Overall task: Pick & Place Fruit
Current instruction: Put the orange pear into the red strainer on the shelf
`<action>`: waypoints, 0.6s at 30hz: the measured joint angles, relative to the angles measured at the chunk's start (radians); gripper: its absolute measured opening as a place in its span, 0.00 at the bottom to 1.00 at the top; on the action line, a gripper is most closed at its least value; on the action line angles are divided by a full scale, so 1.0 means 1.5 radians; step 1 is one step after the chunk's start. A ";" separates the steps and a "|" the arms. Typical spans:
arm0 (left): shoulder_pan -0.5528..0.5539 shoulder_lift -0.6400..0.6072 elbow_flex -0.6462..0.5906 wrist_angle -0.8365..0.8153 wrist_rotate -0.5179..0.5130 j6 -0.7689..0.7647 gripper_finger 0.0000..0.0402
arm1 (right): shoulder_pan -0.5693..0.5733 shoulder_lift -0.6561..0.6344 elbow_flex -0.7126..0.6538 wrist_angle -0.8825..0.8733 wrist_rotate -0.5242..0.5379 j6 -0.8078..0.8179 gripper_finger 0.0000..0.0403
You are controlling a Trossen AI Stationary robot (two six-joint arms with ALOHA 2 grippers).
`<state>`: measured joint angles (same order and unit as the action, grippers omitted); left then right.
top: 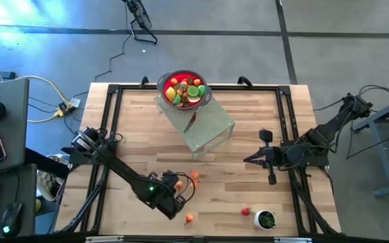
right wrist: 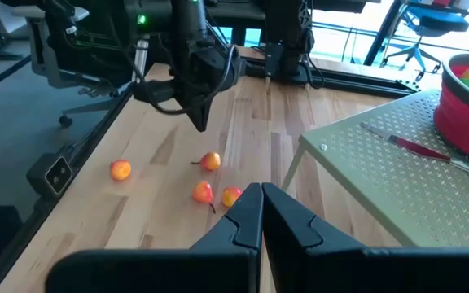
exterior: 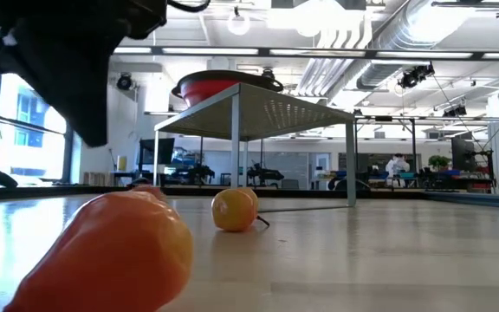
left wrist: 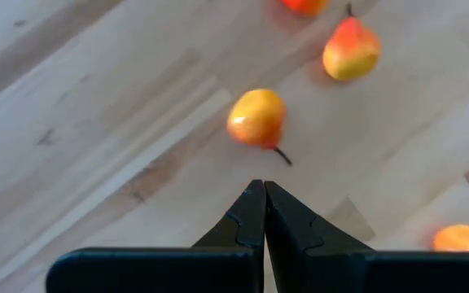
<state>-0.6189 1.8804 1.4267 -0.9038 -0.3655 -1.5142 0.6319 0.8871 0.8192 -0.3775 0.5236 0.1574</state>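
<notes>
The fruit are small toy pieces. Several fill the red bowl (top: pixel 184 88), which stands on a pale green perforated stand (top: pixel 204 128). Loose ones lie on the wooden table: an orange-yellow one (left wrist: pixel 257 118), a pear (left wrist: pixel 351 49), one nearer the front edge (top: pixel 190 218), and a red one (top: pixel 246 211). My left gripper (left wrist: pixel 263 187) is shut and empty, pointing steeply down above the table just short of the orange-yellow fruit. My right gripper (right wrist: pixel 260 189) is shut and empty, held high at the table's right.
A knife with a red handle (right wrist: pixel 422 150) lies on the stand beside the bowl. A small white cup with green contents (top: pixel 265 219) stands near the front edge. A black frame (top: pixel 113 91) runs around the table. In the low view, one orange fruit (exterior: pixel 111 251) sits close to the camera.
</notes>
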 joint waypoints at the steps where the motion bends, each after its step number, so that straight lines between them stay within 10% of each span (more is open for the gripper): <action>1: 0.003 -0.003 0.000 0.000 0.001 0.003 0.00 | 0.000 0.000 0.000 0.000 -0.001 0.000 0.01; 18: 0.016 0.001 0.001 0.013 0.020 0.034 0.00 | 0.000 0.000 0.000 -0.005 -0.001 -0.003 0.01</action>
<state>-0.5947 1.8820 1.4281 -0.8840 -0.3358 -1.4628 0.6319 0.8871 0.8192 -0.3851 0.5224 0.1532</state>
